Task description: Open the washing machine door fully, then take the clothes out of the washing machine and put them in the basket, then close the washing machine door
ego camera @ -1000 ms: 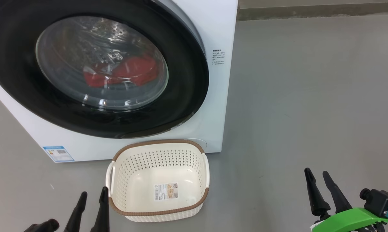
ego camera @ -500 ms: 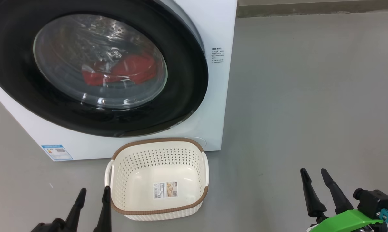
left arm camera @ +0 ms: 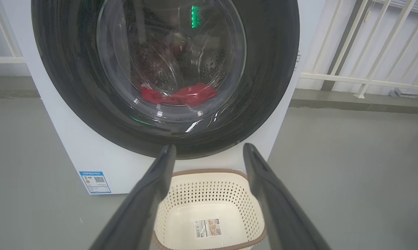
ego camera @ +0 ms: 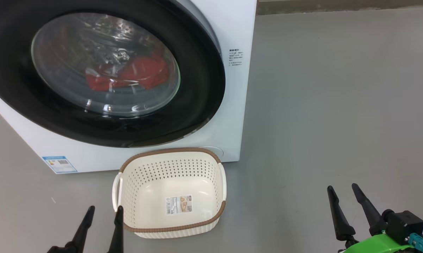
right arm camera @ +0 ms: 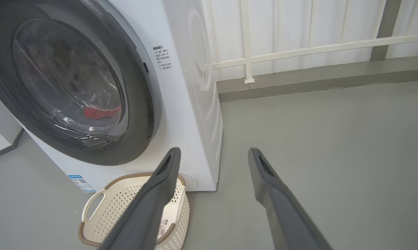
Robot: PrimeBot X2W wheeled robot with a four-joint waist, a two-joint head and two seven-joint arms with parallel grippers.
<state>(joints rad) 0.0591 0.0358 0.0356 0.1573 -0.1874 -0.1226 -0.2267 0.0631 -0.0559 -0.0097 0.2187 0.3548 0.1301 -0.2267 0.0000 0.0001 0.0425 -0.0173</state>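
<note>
The left gripper [ego camera: 105, 209] is hanging low over the floor with its two dark fingers spread wide and pinching nothing. In the head view its inner fingertip is overlapping the near left corner of the basket [ego camera: 144, 175]; I cannot tell whether they are touching. In the left wrist view the left gripper [left arm camera: 209, 147] is framing the basket [left arm camera: 209, 187] between its fingers. The right gripper [ego camera: 342, 187] is also standing spread and carrying nothing, well apart from the basket on the right, over bare grey floor [ego camera: 338, 105].

The basket is sitting upright on the floor, just in front of the washing machine [ego camera: 239, 105] near its lower right corner. A paper label [ego camera: 179, 204] is lying on its bottom. Behind it, the washing machine door [ego camera: 197, 88] is lying shut against the white front. The clothes [ego camera: 137, 72] are showing red through the glass, resting low in the steel drum. A small blue label [ego camera: 59, 164] is sitting at the machine's lower left.

To the right of the machine's edge the floor is running open toward a low kerb and a white railing [right arm camera: 299, 52]. In the right wrist view the right gripper [right arm camera: 214, 151] is pointing past the machine's right corner.
</note>
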